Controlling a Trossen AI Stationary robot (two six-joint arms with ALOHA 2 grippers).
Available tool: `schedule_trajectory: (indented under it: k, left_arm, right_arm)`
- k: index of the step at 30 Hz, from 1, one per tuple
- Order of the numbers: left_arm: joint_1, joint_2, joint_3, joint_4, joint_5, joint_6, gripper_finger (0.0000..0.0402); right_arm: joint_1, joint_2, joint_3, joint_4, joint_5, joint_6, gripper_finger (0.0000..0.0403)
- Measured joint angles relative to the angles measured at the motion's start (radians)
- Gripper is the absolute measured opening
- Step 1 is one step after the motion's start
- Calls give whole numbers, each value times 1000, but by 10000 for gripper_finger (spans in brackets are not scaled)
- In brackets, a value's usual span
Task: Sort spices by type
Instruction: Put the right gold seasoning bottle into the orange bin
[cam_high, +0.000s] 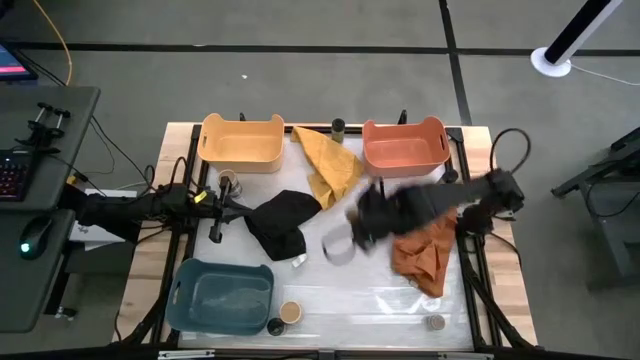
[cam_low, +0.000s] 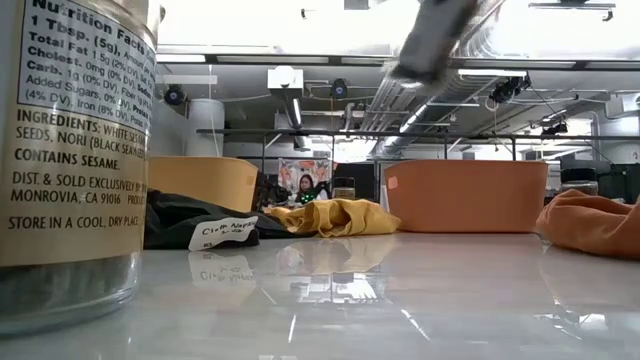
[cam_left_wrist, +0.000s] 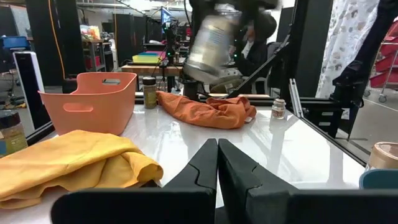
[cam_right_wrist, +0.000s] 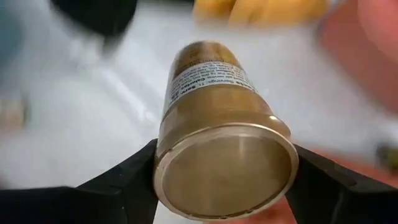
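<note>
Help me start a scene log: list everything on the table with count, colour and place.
bins: three; yellow and salmon at the back, blue front left
cloths: three; yellow between the back bins, black centre, orange right
held spice jar: one, tan, above the table's middle
loose spice jars: at least five; back edge, beside the left arm, two by the blue bin, front right
table: one, white top
left arm: dark, left side, jaws shut and empty
right arm: dark, jaws shut on the held spice jar
</note>
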Motion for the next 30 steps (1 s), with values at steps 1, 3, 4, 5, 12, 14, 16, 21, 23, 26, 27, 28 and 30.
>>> schedule_trajectory:
  k: [1, 3, 4, 5, 12, 14, 16, 21, 23, 26, 27, 28, 30]
  left_arm:
    - [0, 0, 0, 0, 0, 0, 1]
    - [0, 0, 0, 2, 1, 0, 1]
    - [0, 0, 0, 2, 2, 0, 1]
    - [0, 0, 0, 5, 2, 0, 1]
    - [0, 2, 0, 4, 1, 0, 1]
    - [0, 2, 0, 4, 1, 0, 1]
    - [0, 2, 0, 4, 0, 0, 1]
    - [0, 2, 0, 4, 0, 0, 1]
    - [0, 2, 0, 4, 0, 0, 1]
    - [0, 2, 0, 4, 0, 0, 1]
    - [0, 2, 0, 4, 0, 0, 1]
    - [0, 2, 0, 4, 0, 0, 1]
    - [0, 2, 0, 4, 0, 0, 1]
  right_arm:
    - [-56, -7, 1, 7, 22, -17, 267]
    - [-175, -17, 2, -7, 56, -68, 267]
    - [-236, -20, -2, -15, 72, -101, 267]
    - [-295, -21, -6, -13, 91, -125, 267]
    - [-706, -22, -8, -4, 149, -279, 267]
    - [-813, -22, -25, -3, 100, -336, 267]
    - [-905, -23, -71, -5, 47, -380, 267]
    - [-1045, -50, -264, 9, -10, -474, 267]
    - [-1076, -76, -338, 51, -11, -511, 267]
    - [-1126, -116, -437, 154, -36, -546, 267]
    - [-1146, -126, -464, 191, -58, -558, 267]
    - [-1168, -130, -487, 214, -79, -572, 267]
    - [-1214, -128, -538, 252, -109, -597, 267]
